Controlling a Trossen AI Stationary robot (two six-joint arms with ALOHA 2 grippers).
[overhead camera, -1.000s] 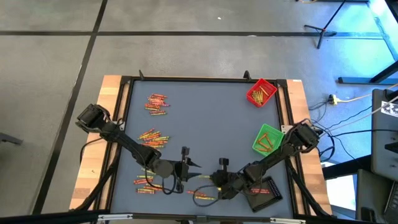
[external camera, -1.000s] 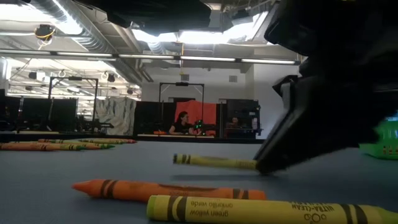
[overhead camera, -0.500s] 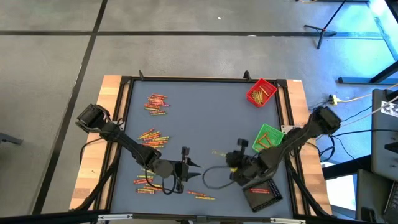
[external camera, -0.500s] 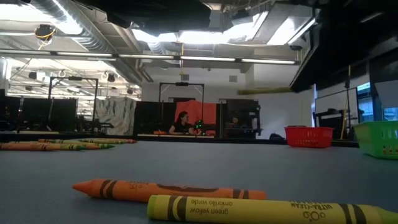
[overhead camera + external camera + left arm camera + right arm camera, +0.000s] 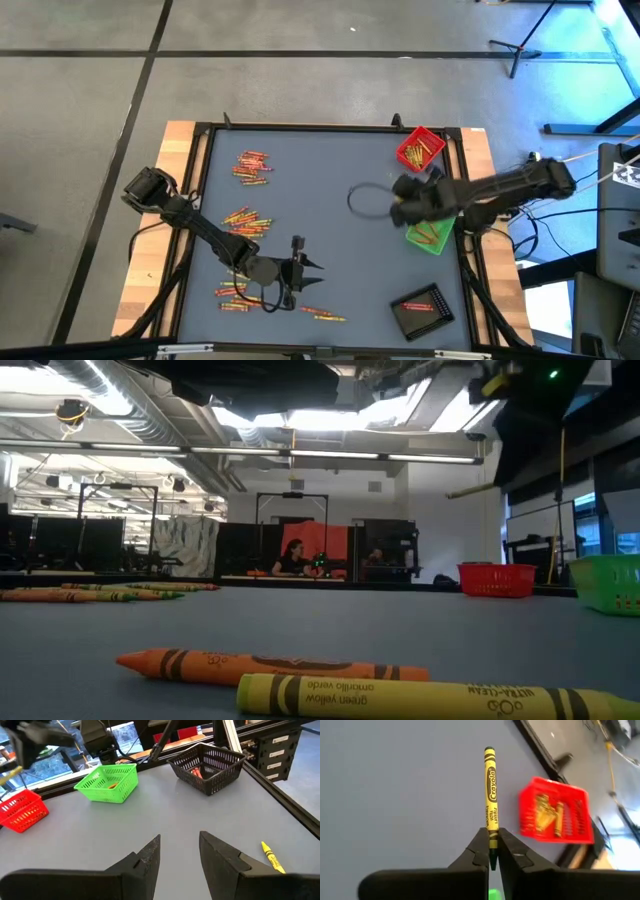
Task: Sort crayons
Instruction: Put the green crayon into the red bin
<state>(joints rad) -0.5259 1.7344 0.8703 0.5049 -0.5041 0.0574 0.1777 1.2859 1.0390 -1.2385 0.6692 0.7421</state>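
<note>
Grey and framed in black rails, the tabletop (image 5: 330,200) sits on a pale wooden base over a concrete floor. Above it, the right pincer (image 5: 492,851) is clenched on the lower end of a slim yellow crayon (image 5: 490,795) with a black-printed paper wrapper, which sticks straight out past the fingertips. In the high view this pincer (image 5: 398,200) hangs just beside the green plastic lattice tray (image 5: 432,232), on the side toward the tabletop's middle, with the red plastic lattice tray (image 5: 419,149) near the far rail beyond the green one; yellow sticks lie in the red one and orange sticks in the green. A black mesh tray (image 5: 420,310) stands nearer the front rail than the green tray. Well apart from the green tray, toward the tabletop's left front, the left pincer (image 5: 179,851) hangs still above the table with its fingers parted and nothing between them. Loose crayons (image 5: 250,218) lie in clusters around it.
</note>
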